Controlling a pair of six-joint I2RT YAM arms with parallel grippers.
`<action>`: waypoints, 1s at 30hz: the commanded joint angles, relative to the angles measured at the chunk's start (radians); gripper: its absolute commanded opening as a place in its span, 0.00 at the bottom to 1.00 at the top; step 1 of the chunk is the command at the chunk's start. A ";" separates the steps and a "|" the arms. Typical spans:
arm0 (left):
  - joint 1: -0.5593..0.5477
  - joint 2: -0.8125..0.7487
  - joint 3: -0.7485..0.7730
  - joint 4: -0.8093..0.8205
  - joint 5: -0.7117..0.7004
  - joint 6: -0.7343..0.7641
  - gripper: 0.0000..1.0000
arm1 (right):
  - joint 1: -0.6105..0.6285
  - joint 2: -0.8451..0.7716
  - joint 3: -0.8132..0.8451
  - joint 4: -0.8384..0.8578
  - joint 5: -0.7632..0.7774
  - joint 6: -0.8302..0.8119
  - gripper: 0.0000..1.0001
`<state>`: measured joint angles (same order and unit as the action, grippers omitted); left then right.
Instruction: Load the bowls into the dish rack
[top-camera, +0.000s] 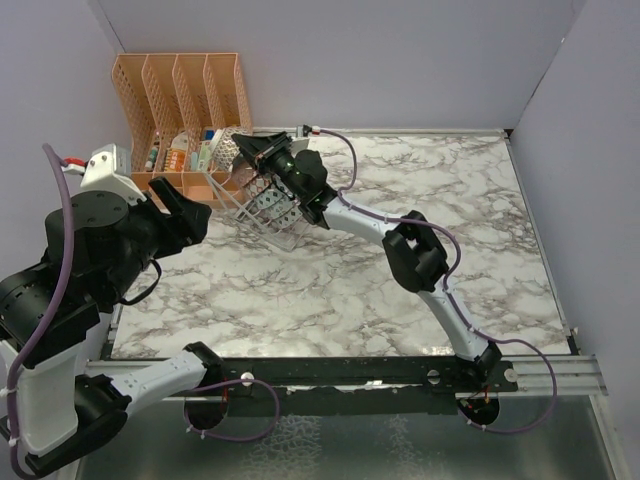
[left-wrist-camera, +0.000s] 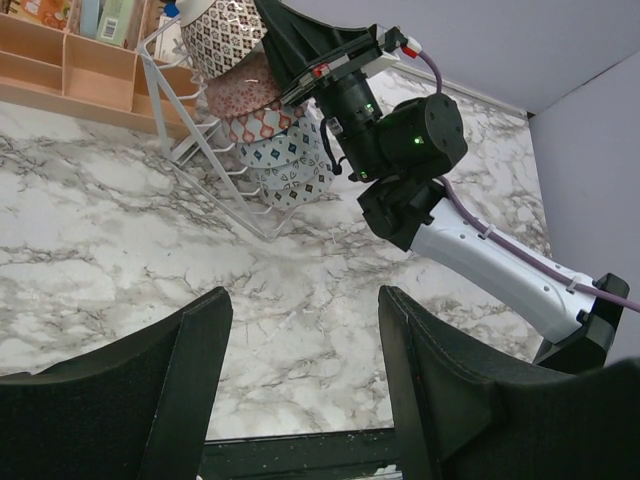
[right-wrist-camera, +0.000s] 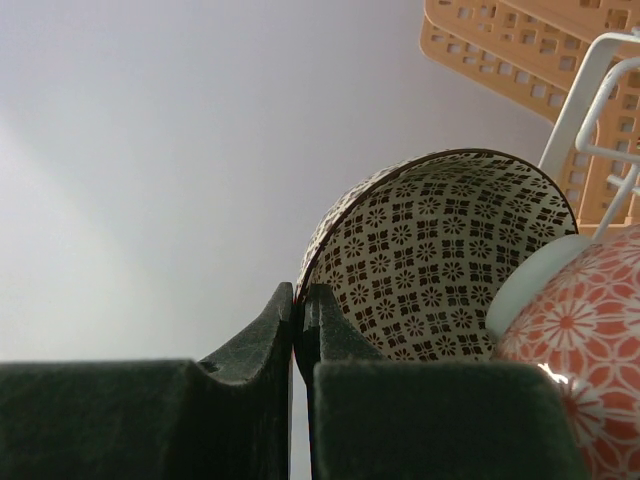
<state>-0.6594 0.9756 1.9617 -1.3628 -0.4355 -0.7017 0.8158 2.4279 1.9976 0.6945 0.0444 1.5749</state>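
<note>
The wire dish rack (top-camera: 268, 215) stands at the back left of the marble table and holds several patterned bowls on edge, a pinkish-red one (left-wrist-camera: 245, 90) and blue ones (left-wrist-camera: 290, 165) among them. My right gripper (top-camera: 250, 150) is at the rack's far end, shut on the rim of a dark brown-and-white patterned bowl (right-wrist-camera: 450, 250), which rests against the pinkish-red bowl (right-wrist-camera: 580, 340). The held bowl also shows in the left wrist view (left-wrist-camera: 222, 35). My left gripper (left-wrist-camera: 305, 330) is open and empty, above bare table to the left of the rack (left-wrist-camera: 200, 150).
An orange plastic organiser (top-camera: 180, 90) with tall dividers and small items stands right behind the rack, against the back left corner. Grey walls close the table at the back and both sides. The right arm (top-camera: 420, 255) stretches diagonally across the middle of the table.
</note>
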 joint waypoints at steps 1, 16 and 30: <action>-0.013 -0.011 -0.010 0.015 -0.043 -0.013 0.63 | -0.010 -0.028 0.005 0.030 -0.001 0.023 0.01; -0.029 -0.015 -0.025 0.024 -0.058 -0.025 0.63 | -0.019 -0.059 -0.065 0.005 -0.026 0.052 0.16; -0.035 -0.019 -0.047 0.043 -0.058 -0.027 0.63 | -0.028 -0.150 -0.138 -0.026 -0.046 0.019 0.28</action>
<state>-0.6895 0.9680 1.9259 -1.3464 -0.4660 -0.7250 0.7963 2.3692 1.8671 0.6235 0.0261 1.6024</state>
